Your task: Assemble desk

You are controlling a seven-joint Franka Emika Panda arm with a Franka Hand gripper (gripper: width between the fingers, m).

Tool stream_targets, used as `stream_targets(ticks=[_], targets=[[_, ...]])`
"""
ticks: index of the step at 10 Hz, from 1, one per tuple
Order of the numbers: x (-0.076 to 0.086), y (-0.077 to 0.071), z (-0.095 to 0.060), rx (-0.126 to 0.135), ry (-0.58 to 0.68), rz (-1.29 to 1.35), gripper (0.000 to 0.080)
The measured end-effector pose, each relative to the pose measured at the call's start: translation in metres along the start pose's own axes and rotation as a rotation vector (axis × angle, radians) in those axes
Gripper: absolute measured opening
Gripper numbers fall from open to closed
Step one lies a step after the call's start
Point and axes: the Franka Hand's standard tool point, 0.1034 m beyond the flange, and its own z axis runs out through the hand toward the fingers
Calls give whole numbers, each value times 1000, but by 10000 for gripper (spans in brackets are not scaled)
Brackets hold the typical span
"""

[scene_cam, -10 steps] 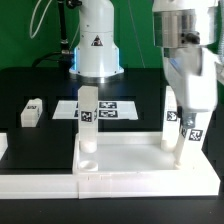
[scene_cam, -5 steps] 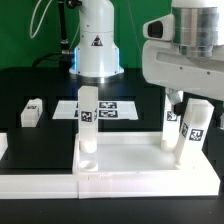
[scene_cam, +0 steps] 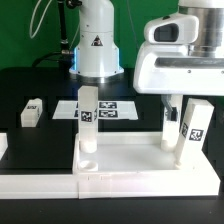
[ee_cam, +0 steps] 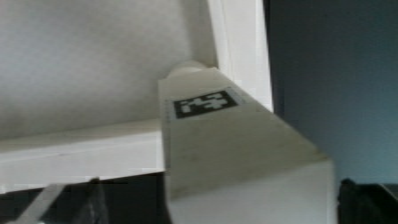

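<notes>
An upright desk leg (scene_cam: pixel 195 130) is being straddled by the gripper (scene_cam: pixel 188 104) directly above it, in the desk top's (scene_cam: pixel 130 166) corner; it is not being clamped.

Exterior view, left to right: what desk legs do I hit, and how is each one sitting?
loose leg, lying flat off the desk top → left standing leg, at the desk top's left end → right standing leg, at its right end

Ext cam low, near, facing arm base (scene_cam: pixel 98 45); wrist cam v. close, downward; shared: leg (scene_cam: pixel 194 130) in desk-top (ee_cam: pixel 237 40) corner.
</notes>
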Motion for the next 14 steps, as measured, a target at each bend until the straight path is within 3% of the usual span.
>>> stream_targets(ticks=[2, 4, 5, 6, 10, 12, 14], targets=[[0, 0, 0, 0, 1, 46, 649], [1, 1, 0, 0, 2, 50, 387], [1, 2, 0, -2, 1, 151, 387], [1, 4, 0, -3, 2, 237, 295], [5, 15, 1, 9, 39, 644, 295], [1, 20, 2, 49, 56, 972, 295], [-4, 14, 2, 95, 20, 1277, 295]])
